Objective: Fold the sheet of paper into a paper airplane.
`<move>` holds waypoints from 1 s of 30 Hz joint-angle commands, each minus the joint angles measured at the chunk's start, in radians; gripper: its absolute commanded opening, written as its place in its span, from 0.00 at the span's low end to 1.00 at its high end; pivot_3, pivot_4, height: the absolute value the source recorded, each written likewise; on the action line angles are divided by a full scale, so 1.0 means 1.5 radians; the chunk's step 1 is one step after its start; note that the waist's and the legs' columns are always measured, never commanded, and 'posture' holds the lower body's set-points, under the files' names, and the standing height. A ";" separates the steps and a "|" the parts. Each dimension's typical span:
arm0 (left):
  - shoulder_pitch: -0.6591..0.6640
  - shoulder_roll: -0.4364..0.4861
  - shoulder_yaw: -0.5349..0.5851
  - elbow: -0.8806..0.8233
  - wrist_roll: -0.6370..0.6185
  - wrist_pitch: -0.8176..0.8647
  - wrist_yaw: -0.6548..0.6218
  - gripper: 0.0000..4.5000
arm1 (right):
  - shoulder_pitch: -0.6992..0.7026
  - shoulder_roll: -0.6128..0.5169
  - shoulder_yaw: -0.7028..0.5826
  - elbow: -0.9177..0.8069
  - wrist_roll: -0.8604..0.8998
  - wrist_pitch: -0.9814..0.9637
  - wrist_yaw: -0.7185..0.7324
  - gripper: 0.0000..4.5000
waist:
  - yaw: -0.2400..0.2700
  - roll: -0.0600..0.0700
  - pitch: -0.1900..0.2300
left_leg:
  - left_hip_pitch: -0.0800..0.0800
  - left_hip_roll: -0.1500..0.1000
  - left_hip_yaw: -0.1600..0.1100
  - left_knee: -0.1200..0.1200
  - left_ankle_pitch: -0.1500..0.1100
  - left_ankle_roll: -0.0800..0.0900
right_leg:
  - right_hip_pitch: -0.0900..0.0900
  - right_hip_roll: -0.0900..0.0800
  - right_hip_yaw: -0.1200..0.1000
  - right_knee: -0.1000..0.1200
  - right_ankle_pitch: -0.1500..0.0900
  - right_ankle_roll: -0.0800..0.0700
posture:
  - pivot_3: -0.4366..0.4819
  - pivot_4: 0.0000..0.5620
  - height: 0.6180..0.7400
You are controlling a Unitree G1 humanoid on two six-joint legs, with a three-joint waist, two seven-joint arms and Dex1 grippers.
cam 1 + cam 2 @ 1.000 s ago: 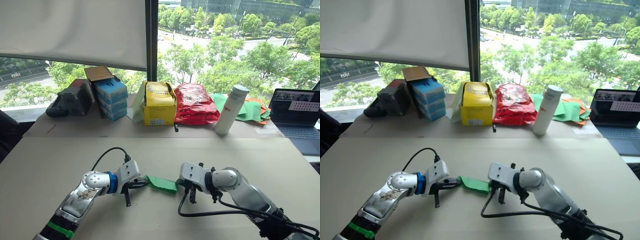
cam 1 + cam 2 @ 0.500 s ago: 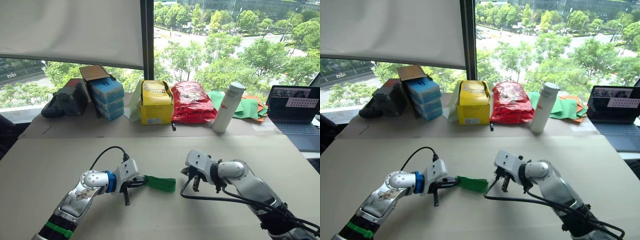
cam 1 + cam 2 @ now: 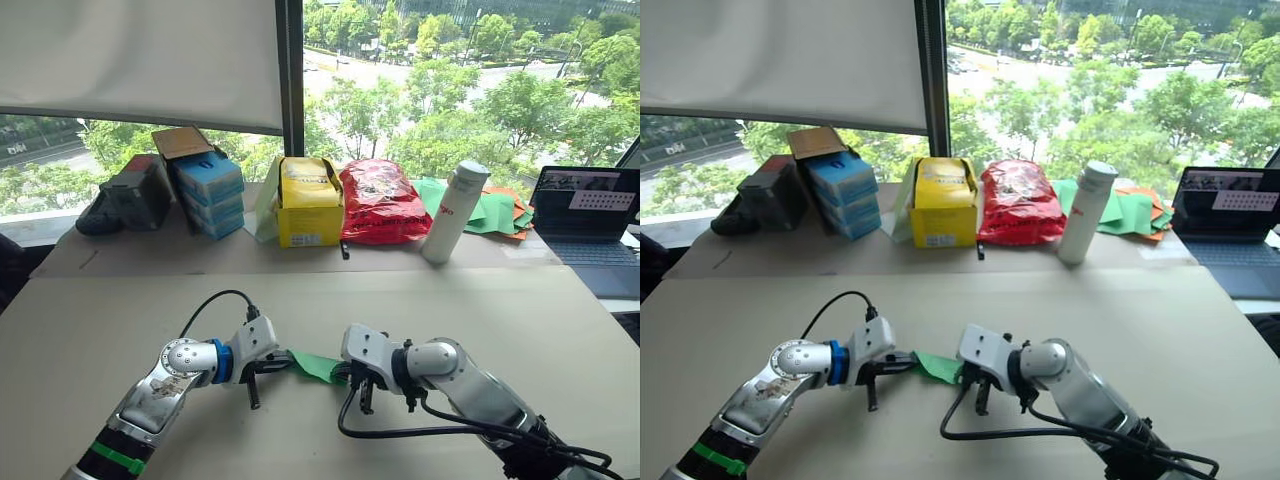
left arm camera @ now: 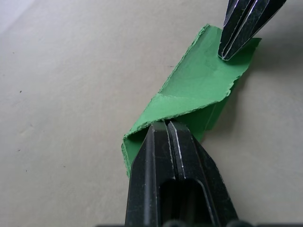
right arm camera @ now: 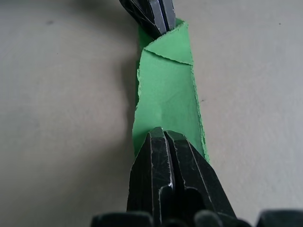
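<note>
The sheet of paper (image 3: pixel 318 366) is bright green and folded into a narrow layered strip with a diagonal flap. It lies low over the beige table (image 3: pixel 120 320) between my two grippers. My left gripper (image 4: pixel 165 125) is shut on the strip's left end. My right gripper (image 5: pixel 163 135) is shut, and its tips rest on top of the strip's right end; I cannot tell whether any paper is between its fingers. In the left eye view, the left gripper (image 3: pixel 283 362) and right gripper (image 3: pixel 345 375) face each other across the strip.
Along the table's far edge stand a black bag (image 3: pixel 125 200), blue boxes (image 3: pixel 210 190), a yellow box (image 3: pixel 310 205), a red bag (image 3: pixel 378 205), a white bottle (image 3: pixel 445 213) and a heap of green and orange sheets (image 3: pixel 495 212). A laptop (image 3: pixel 585 215) sits at the right.
Half a second ago my right gripper had drawn off to the right of the paper. It has now come back onto the strip's right end. The left gripper has kept its hold.
</note>
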 commanded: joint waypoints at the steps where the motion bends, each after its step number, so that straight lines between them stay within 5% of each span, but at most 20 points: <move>1: -0.003 0.015 0.010 -0.025 -0.021 0.043 -0.017 0.00 | -0.002 0.002 0.011 0.041 -0.022 -0.009 -0.013 0.01 | -0.002 0.000 0.000 | 0.001 0.000 0.000 0.000 0.000 0.000 | 0.000 0.000 0.000 0.000 0.000 0.000 | 0.48 0.27 1.00; 13: -0.113 0.036 0.092 -0.083 -0.211 0.191 -0.104 0.00 | -0.015 0.020 0.023 0.074 -0.022 -0.007 -0.014 0.01 | -0.012 -0.004 0.002 | 0.000 0.001 0.000 0.000 0.002 -0.003 | -0.001 0.004 0.002 0.002 0.000 0.000 | 0.48 0.27 1.00; 30: -0.140 -0.011 -0.071 0.095 -0.020 0.023 -0.104 0.00 | -0.017 0.020 0.031 0.055 -0.023 0.011 -0.019 0.01 | -0.012 -0.005 0.002 | 0.000 0.001 0.001 0.000 0.002 -0.004 | -0.002 0.006 0.004 0.004 0.000 -0.002 | 0.48 0.27 1.00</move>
